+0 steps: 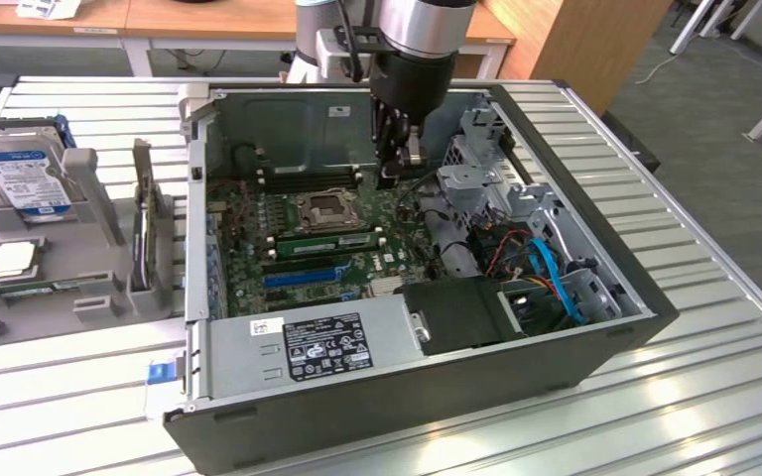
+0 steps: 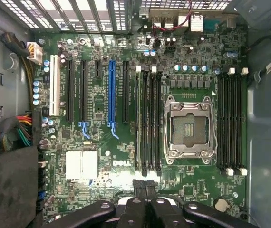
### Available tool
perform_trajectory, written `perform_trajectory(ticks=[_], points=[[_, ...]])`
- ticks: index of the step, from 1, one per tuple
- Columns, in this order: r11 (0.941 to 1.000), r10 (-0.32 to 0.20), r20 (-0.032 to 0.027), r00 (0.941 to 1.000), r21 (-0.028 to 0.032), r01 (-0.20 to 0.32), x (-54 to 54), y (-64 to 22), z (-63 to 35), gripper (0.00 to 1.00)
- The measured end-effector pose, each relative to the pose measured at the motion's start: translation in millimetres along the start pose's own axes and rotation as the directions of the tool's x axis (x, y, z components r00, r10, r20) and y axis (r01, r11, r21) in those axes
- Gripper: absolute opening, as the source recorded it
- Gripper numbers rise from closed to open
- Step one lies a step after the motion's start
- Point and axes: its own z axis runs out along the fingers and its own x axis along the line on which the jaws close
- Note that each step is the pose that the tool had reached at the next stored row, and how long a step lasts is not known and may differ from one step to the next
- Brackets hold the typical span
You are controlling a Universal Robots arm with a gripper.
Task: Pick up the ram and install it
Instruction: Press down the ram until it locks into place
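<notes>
A long green ram [image 1: 328,238] stick stands in a black memory slot beside the CPU socket [image 1: 324,210] on the motherboard, inside the open computer case. In the wrist view the ram [image 2: 139,118] is the outermost strip of the slot bank on one side of the CPU socket [image 2: 189,127]. My gripper [image 1: 403,171] hangs over the board's far side, above and apart from the ram. Its black fingers [image 2: 140,187] are pressed together, shut, with nothing between them.
The case [image 1: 619,327] lies open on a slatted metal table. Drive cages and blue cables [image 1: 554,273] crowd the exterior view's right, and the power supply [image 1: 315,347] sits at the front. A grey holder with a hard drive [image 1: 24,174] stands left of the case. A blue slot [image 2: 111,90] runs along the board.
</notes>
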Motion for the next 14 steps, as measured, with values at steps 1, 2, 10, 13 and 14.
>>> perform_trajectory(ticks=[1, 2, 10, 13, 14], points=[[1.0, 0.0, 0.0, 1.0, 0.0, 0.0, 0.0, 0.0, 1.2, 0.1], [1.0, 0.0, 0.0, 1.0, 0.0001, 0.0, 0.1, -0.1, 2.4, 0.1], [1.0, 0.0, 0.0001, 1.0, 0.0001, 0.0, 0.3, -0.2, 9.9, 0.1], [1.0, 0.0, 0.0001, 1.0, 0.0001, 0.0, 0.4, -0.3, 12.8, 0.1], [1.0, 0.0, 0.0, 1.0, 0.0001, 0.0, 0.4, -0.3, 13.9, 0.1]])
